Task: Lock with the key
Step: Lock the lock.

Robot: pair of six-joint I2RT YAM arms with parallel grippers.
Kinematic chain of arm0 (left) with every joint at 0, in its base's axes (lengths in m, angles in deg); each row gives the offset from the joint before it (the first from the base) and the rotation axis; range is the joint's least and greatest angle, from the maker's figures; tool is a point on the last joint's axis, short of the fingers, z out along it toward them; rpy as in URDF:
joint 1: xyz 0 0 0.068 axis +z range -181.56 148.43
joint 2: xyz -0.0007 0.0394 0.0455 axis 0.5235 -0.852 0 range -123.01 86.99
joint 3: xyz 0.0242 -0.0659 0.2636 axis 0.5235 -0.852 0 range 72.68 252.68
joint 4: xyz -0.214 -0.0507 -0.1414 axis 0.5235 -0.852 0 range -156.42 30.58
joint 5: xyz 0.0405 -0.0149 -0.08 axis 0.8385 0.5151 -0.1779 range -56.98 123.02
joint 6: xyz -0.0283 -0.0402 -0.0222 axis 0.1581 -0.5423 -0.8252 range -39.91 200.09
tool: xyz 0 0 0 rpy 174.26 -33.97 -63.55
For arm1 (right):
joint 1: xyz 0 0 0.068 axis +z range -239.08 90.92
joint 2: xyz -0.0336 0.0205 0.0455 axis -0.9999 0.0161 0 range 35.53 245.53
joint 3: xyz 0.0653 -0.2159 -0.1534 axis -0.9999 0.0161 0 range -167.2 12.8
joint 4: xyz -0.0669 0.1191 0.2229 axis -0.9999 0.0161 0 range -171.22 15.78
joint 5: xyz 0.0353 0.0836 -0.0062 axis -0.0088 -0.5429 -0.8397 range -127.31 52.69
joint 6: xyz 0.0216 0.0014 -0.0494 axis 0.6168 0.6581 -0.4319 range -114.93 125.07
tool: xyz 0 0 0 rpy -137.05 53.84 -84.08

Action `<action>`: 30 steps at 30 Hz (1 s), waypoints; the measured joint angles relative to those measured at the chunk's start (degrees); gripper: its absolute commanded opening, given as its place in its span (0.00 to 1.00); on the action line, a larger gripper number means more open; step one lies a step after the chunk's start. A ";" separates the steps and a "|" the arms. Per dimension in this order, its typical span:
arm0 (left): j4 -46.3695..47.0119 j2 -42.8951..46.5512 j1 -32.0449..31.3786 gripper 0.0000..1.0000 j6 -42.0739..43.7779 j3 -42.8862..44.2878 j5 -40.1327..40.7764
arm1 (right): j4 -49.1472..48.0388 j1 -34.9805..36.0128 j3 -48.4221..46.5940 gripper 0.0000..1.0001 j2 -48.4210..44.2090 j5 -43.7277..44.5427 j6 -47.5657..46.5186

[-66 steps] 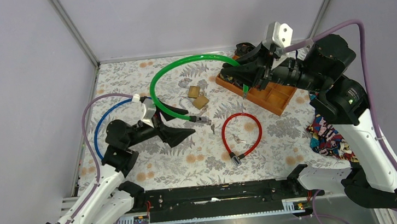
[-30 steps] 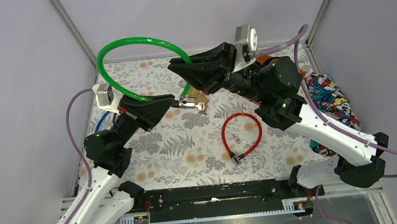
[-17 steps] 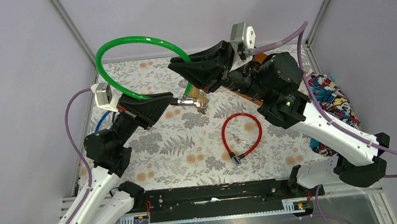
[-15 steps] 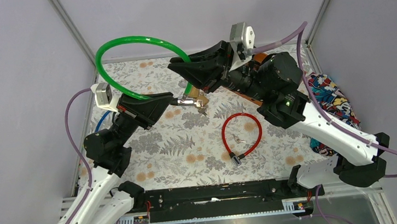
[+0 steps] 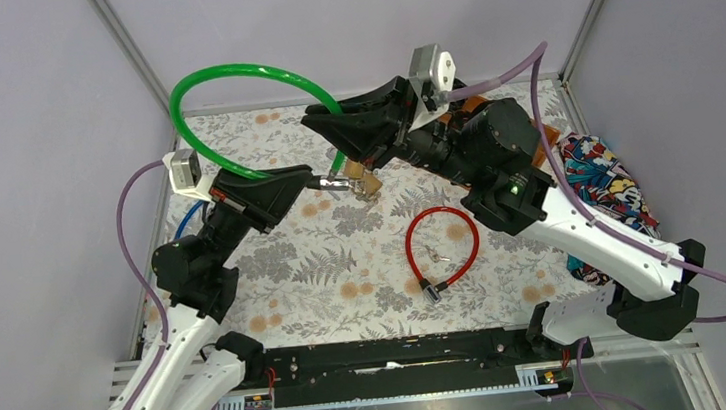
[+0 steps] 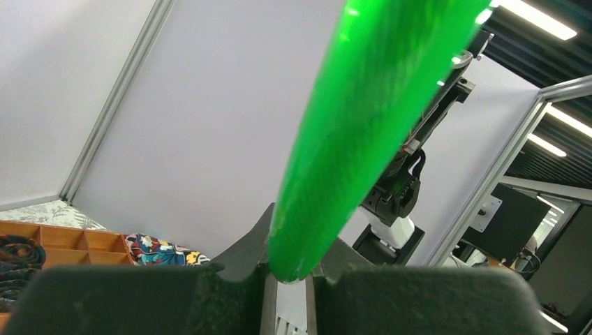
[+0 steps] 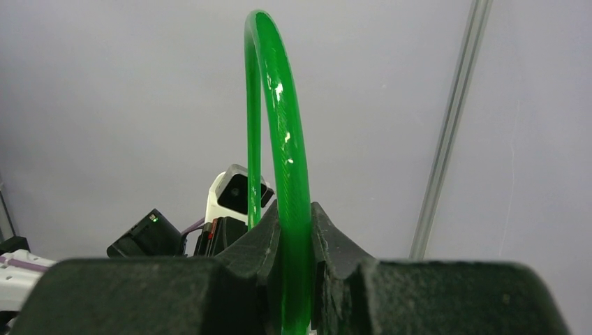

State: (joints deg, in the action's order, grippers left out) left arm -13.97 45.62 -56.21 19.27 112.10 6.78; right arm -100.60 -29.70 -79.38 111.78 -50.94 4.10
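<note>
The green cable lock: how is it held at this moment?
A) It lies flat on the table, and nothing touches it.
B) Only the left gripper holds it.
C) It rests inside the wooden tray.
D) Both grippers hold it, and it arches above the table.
D: in the top view the green cable lock arches between the left gripper and the right gripper, and both wrist views show fingers clamped on it.

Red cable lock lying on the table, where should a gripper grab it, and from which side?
Probably the far arc of the loop of the red cable lock, from straight above, jaws across the cable. It lies flat on the table, with bare surface either side of that arc; its small lock body sits low.
</note>
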 measured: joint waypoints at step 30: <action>2.16 3.85 7.65 0.00 -4.20 -0.81 2.73 | 1.25 1.73 2.29 0.65 4.72 6.64 9.42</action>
State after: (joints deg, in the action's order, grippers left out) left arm -11.81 49.47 -48.56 15.08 111.29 9.51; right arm -99.35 -27.97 -77.09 116.50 -44.29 13.52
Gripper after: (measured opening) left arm 0.190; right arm 0.507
